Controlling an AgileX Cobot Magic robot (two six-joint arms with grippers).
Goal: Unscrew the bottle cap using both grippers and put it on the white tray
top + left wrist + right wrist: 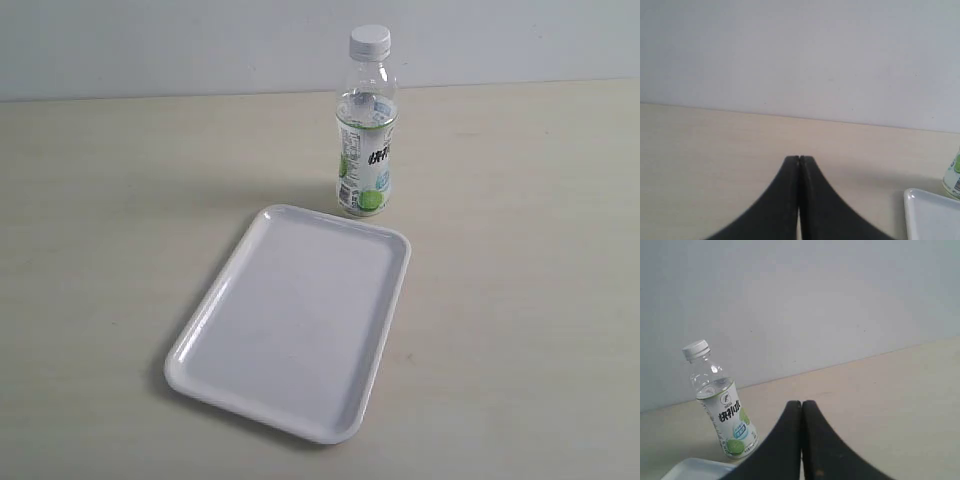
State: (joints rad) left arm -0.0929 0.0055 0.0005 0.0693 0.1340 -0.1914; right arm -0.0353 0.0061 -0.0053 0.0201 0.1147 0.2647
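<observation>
The clear bottle (pixel 367 150) with its white-and-green lime label stands upright just behind the far edge of the white tray (pixel 220 340). Its ribbed white cap (pixel 369 41) sits on the neck. Neither arm shows in the exterior view. In the left wrist view my left gripper (pixel 799 159) is shut with nothing in it, and a corner of the tray (pixel 920 200) and a sliver of the bottle (pixel 953 176) lie at the edge. In the right wrist view my right gripper (pixel 801 403) is shut and empty, with the bottle (pixel 722 410) and its cap (pixel 695 349) to the left.
The tray and bottle rest on a pale beige tabletop (pixel 520 300). A plain light wall (pixel 200 45) runs along the table's far edge. A corner of the tray (pixel 695 467) also shows in the right wrist view.
</observation>
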